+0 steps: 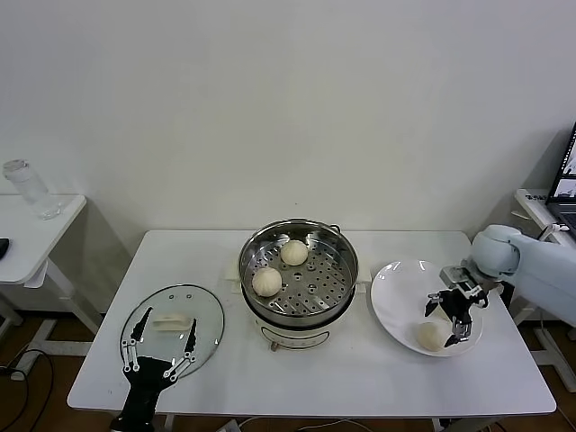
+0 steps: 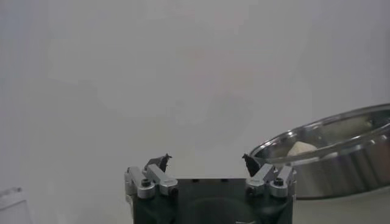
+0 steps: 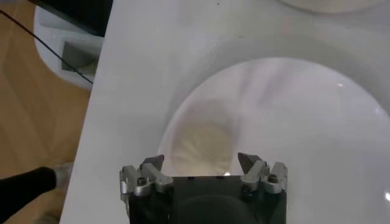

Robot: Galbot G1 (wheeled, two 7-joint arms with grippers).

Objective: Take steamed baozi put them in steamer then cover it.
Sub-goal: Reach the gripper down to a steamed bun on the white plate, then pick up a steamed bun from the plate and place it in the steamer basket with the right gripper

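One steamed baozi lies on the white plate, below the right gripper, whose jaws are spread. Being probably soft and light, it is best pinched gently across its middle.

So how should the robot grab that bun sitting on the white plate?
Probably from straight above, fingers closing on the round sides of the bun at its widest part. It is smooth and ball-like, lying low on the plate, and the open right gripper hangs over it.
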